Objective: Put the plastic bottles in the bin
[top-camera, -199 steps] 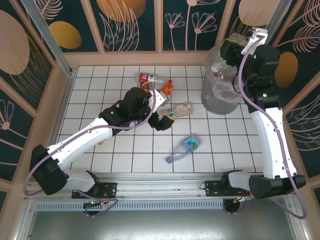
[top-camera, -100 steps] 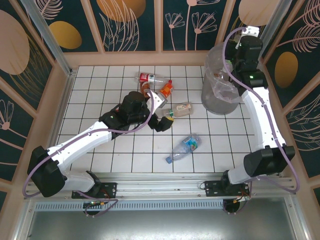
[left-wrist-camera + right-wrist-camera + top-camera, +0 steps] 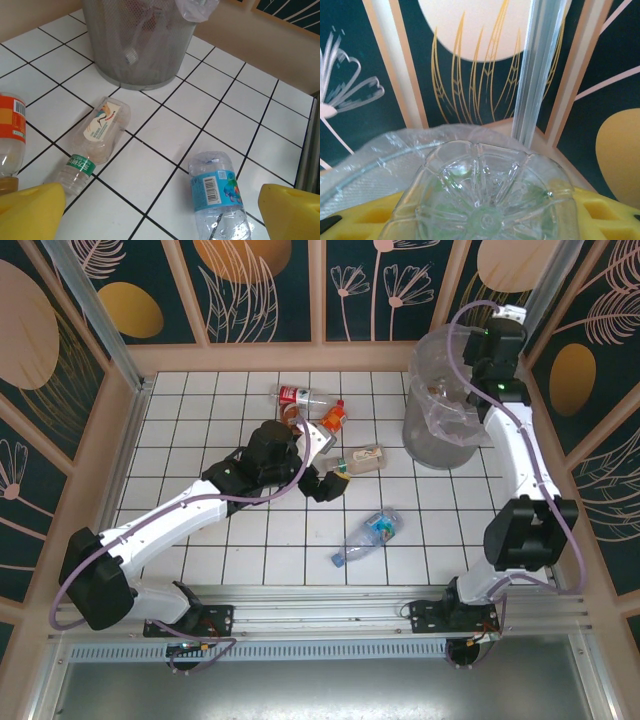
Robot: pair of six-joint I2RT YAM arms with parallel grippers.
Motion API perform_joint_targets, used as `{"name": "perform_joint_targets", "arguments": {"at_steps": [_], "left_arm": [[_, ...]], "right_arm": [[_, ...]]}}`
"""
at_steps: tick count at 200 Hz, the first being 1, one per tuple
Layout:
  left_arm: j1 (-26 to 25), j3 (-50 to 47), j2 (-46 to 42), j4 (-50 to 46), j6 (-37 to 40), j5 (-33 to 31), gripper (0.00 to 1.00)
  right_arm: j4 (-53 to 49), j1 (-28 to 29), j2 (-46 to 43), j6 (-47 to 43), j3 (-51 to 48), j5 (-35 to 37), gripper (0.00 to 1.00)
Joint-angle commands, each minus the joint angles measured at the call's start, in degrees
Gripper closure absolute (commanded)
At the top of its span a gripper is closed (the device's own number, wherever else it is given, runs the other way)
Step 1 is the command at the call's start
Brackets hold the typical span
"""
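Bin [image 3: 440, 435] sits far right on the tiles [image 3: 200, 420]; right gripper [image 3: 495, 340] over its bagged rim, clamped on a clear bottle [image 3: 485, 200] near its base. Left gripper [image 3: 160, 215] spread wide, empty, well above tiles, green-capped bottle [image 3: 97, 137] and blue-label bottle [image 3: 216, 197] just ahead.

The left arm [image 3: 190, 505] stretches forward; the left gripper [image 3: 160, 217] tilts downward, its yellow fingers [image 3: 30, 210] spread wide with nothing between them. The right arm [image 3: 520, 455] reaches high and far forward, the right gripper [image 3: 485, 217] clamped on a clear bottle [image 3: 485, 185].
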Motion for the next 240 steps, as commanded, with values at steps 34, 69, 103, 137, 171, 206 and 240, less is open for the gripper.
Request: {"name": "perform_joint_targets", "arguments": {"at_steps": [34, 69, 103, 137, 171, 206, 240], "left_arm": [[-0.27, 2.16, 0.41, -2.03, 0.10, -0.26, 0.02], [-0.27, 1.37, -0.79, -1.26, 0.14, 1.10, 0.01], [-0.27, 0.98, -1.27, -0.93, 0.36, 0.89, 0.01], [-0.27, 0.98, -1.08, -0.93, 0.38, 1.53, 0.01], [-0.27, 0.89, -0.96, -0.84, 0.58, 1.55, 0.01], [-0.27, 0.89, -0.99, -0.93, 0.70, 1.46, 0.01], [-0.27, 0.89, -1.35, -1.02, 0.89, 1.17, 0.01]], "right_arm": [[-4.12, -0.17, 5.01, -6.97, 1.11, 3.39, 0.48], [-6.46, -0.16, 6.99, -10.83, 1.35, 5.04, 0.44], [-9.85, -0.22, 9.67, -12.28, 3.60, 6.52, 0.42], [-11.33, -0.35, 11.25, -11.52, 4.91, 6.18, 0.33], [-12.24, -0.53, 11.49, -9.66, 7.08, 4.42, 0.23], [-13.36, -0.49, 10.85, -7.28, 10.06, 2.15, 0.16], [-14.46, -0.77, 8.76, -4.55, 10.67, 0.68, 0.20]]}}
